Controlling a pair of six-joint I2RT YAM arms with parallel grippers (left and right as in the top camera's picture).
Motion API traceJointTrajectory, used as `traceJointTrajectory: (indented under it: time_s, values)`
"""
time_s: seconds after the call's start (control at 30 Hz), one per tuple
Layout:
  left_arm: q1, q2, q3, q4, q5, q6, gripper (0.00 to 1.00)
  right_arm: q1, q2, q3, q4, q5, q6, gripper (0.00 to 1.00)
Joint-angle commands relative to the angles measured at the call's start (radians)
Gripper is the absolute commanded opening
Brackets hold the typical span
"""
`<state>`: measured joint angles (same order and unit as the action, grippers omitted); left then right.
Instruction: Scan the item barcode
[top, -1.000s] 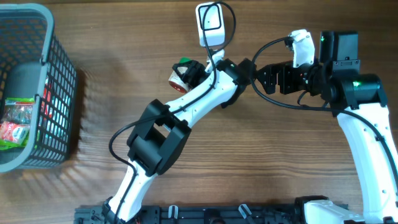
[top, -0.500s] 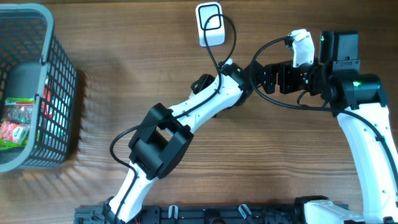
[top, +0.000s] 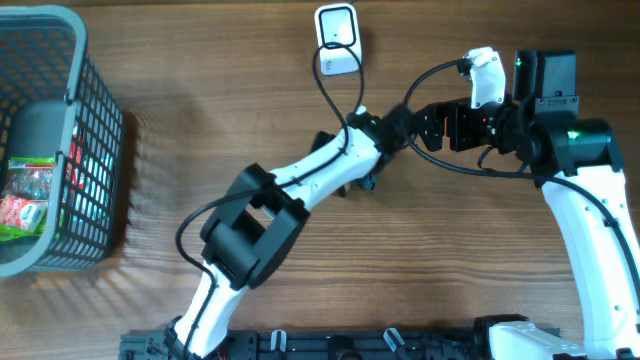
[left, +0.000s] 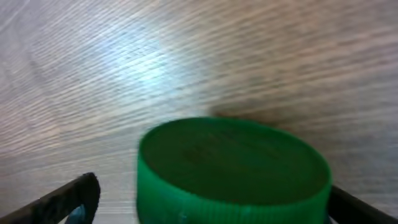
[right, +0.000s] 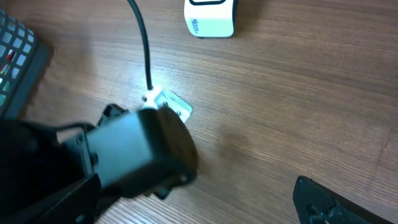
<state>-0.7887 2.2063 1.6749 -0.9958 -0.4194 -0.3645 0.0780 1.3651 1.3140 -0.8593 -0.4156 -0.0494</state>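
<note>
Your item shows only its green screw cap (left: 233, 168), flat top and ribbed side filling the left wrist view. Your white scanner (top: 337, 38) stands at the table's (top: 200, 60) far edge.

On my left wrist feed the green cap (left: 233, 165) is soft-focused and cut by the bottom edge. The item under it, label included, falls out of frame. The left end effector (left: 211, 208) shows only fingers (left: 73, 200) at the lower corners. Overhead, the left arm (top: 300, 185) covers that item mid-frame. The basket (top: 100, 150) runs off the left edge, and its packets (top: 25, 195) are too small to read. On the right wrist feed, the right end effector (right: 199, 208) is clipped at the bottom.
</note>
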Motion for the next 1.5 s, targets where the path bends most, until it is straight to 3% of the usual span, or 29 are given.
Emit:
traceJointTrajectory:
  time_s: [0.0, 0.17, 0.23, 0.3, 0.43, 0.63, 0.97, 1.0, 1.07, 1.1, 1.2, 1.27, 1.33, 1.47]
  values:
    - [0.042, -0.071, 0.023, 0.002, 0.096, -0.006, 1.0, 0.003, 0.001, 0.018, 0.002, -0.011, 0.0, 1.0]
    - [0.107, -0.139, 0.035, 0.004, 0.235, -0.006, 1.0, 0.003, 0.001, 0.018, 0.002, -0.011, 0.0, 1.0]
    - [0.163, -0.156, 0.035, -0.002, 0.447, -0.006, 1.0, 0.003, 0.001, 0.018, 0.002, -0.011, 0.0, 1.0]
    - [0.213, -0.156, 0.032, -0.021, 0.57, -0.006, 1.0, 0.003, 0.001, 0.018, 0.002, -0.011, 0.0, 0.99]
    - [0.279, -0.155, 0.008, -0.048, 0.611, -0.006, 0.99, 0.003, 0.001, 0.018, 0.002, -0.011, 0.0, 1.0]
    - [0.274, -0.155, -0.076, 0.056, 0.786, 0.073, 0.96, 0.003, 0.001, 0.018, 0.002, -0.011, 0.0, 1.0]
    - [0.237, -0.147, -0.134, 0.095, 0.759, 0.069, 0.96, 0.003, 0.001, 0.018, 0.002, -0.011, 0.0, 1.0]
    - [0.227, -0.147, -0.142, 0.101, 0.755, 0.069, 0.91, 0.003, 0.001, 0.018, 0.002, -0.011, 0.0, 0.99]
    - [0.206, -0.147, -0.147, 0.115, 0.755, 0.069, 0.7, 0.003, 0.001, 0.018, 0.002, -0.011, 0.0, 1.0]
    - [0.195, -0.147, -0.147, 0.119, 0.755, 0.069, 0.66, 0.003, 0.001, 0.018, 0.002, -0.011, 0.0, 1.0]
    - [0.153, -0.147, -0.158, 0.126, 0.652, 0.052, 0.67, 0.003, 0.001, 0.018, 0.002, -0.011, 0.0, 1.0]
    - [0.122, -0.147, -0.17, 0.136, 0.543, 0.013, 0.76, 0.003, 0.001, 0.018, 0.002, -0.011, 0.0, 1.0]
    - [0.102, -0.147, -0.17, 0.147, 0.53, 0.012, 0.82, 0.003, 0.001, 0.018, 0.002, -0.011, 0.0, 1.0]
    - [0.072, -0.145, -0.17, 0.175, 0.529, 0.008, 0.82, 0.003, 0.001, 0.018, 0.002, -0.011, 0.0, 1.0]
